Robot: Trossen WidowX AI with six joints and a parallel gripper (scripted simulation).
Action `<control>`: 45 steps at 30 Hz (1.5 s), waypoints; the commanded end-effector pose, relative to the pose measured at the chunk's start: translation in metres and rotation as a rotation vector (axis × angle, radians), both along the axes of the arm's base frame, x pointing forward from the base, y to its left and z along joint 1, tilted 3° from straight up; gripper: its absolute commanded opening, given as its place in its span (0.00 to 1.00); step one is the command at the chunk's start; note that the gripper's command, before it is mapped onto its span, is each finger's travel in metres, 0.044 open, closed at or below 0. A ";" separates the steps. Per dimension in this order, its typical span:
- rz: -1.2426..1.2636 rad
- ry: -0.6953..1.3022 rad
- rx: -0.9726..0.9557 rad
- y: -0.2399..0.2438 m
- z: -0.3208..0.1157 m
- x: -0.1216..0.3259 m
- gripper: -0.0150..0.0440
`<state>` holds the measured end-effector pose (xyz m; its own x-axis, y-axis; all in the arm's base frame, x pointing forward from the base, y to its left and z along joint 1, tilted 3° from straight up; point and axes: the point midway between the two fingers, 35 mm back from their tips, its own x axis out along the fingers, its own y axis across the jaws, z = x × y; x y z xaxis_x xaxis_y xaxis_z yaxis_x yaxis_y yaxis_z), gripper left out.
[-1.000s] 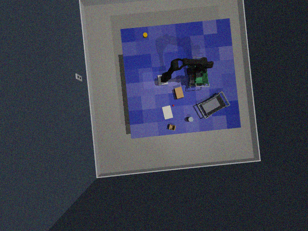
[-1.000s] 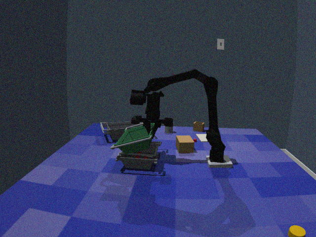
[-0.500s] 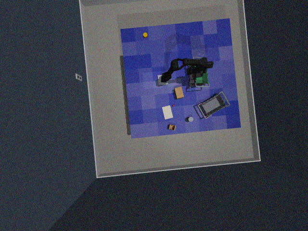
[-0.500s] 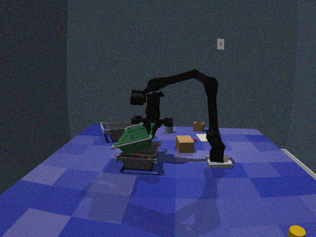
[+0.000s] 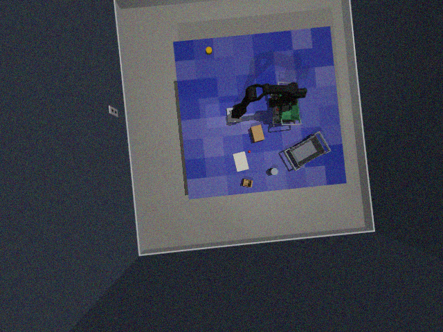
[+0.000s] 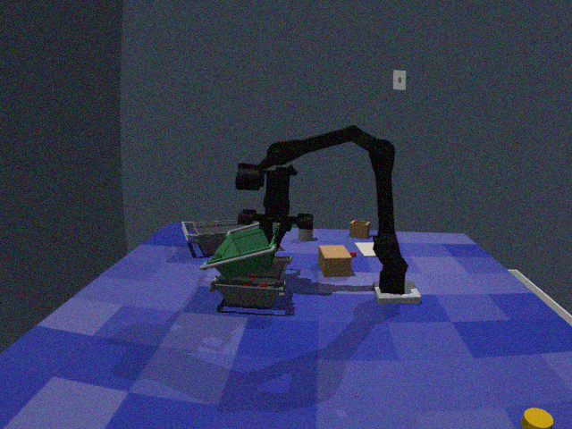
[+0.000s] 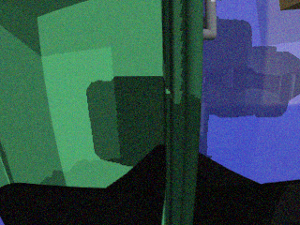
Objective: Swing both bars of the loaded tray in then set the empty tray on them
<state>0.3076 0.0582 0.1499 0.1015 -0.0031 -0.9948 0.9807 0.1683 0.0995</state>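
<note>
One green tray (image 5: 292,113) (image 6: 244,251) (image 7: 77,117) hangs tilted from your gripper (image 6: 275,247) (image 7: 171,152), whose fingers are clamped on its wall. You have it above the loaded gray tray (image 6: 251,295), where small red blocks (image 6: 263,284) show. You cannot tell whether the two trays touch. Another gray tray (image 5: 304,151) (image 6: 214,238) stands near them, and a tan box (image 5: 257,133) (image 6: 334,260) sits nearer your arm's base (image 5: 233,122) (image 6: 411,298).
</note>
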 end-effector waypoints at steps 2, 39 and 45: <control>-0.004 0.025 -0.004 -0.001 -0.005 -0.005 0.25; -0.004 0.025 -0.004 -0.001 -0.012 -0.008 0.25; -0.004 0.025 -0.004 -0.001 -0.012 -0.008 0.25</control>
